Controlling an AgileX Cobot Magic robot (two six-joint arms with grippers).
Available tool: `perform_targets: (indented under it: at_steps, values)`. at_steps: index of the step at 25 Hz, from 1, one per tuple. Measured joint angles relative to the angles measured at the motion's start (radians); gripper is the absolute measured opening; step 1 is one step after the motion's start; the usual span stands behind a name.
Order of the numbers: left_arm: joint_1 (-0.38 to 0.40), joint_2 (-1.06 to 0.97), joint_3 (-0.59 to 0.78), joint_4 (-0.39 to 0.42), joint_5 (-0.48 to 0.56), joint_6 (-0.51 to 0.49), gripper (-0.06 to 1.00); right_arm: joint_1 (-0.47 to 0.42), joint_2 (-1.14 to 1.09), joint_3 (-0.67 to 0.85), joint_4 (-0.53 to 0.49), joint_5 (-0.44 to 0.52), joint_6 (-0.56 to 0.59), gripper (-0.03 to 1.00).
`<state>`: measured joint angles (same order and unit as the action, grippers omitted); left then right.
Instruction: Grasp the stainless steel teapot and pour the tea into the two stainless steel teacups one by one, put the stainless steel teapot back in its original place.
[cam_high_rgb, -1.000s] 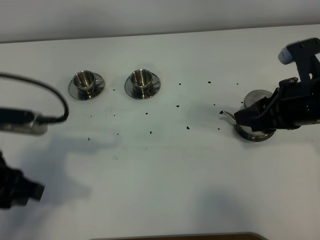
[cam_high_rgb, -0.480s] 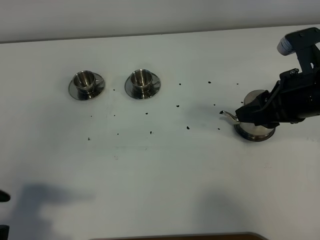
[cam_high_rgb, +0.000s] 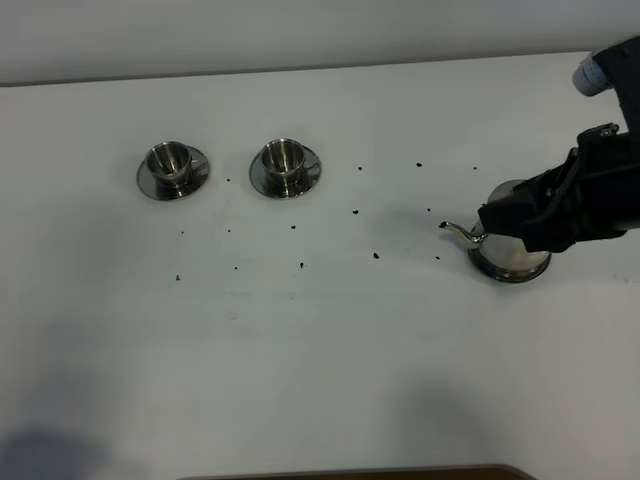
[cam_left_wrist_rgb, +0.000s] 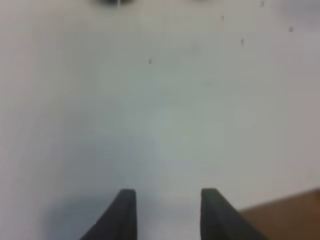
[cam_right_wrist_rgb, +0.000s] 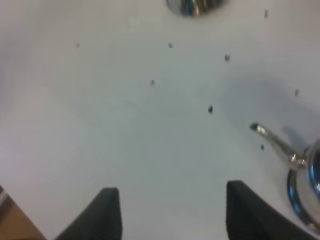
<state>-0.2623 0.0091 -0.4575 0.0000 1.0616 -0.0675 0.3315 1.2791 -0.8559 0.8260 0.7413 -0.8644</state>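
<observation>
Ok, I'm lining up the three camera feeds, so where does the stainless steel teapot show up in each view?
Exterior high: the stainless steel teapot sits at the right side of the table, its spout pointing left.
Right wrist: only its spout and part of its body show, cut off by the frame edge.
Left wrist: not in it.
Shared landmark: the dark specks scattered on the table.

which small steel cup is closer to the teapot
The shiny steel teacup on the right of the pair; the other teacup sits farther left from the squat steel teapot.
</observation>
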Motion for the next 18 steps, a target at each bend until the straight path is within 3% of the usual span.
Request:
perform_targets:
  at_steps: [11,18]
  values:
    - [0.141,-0.013,0.000,0.000,0.000,0.000,0.37,0.000,-0.192,0.003,0.010,0.075,0.001,0.46]
    - [0.147,-0.013,0.000,0.000,0.000,0.000,0.37,0.000,-0.185,0.062,0.176,0.058,-0.108,0.46]
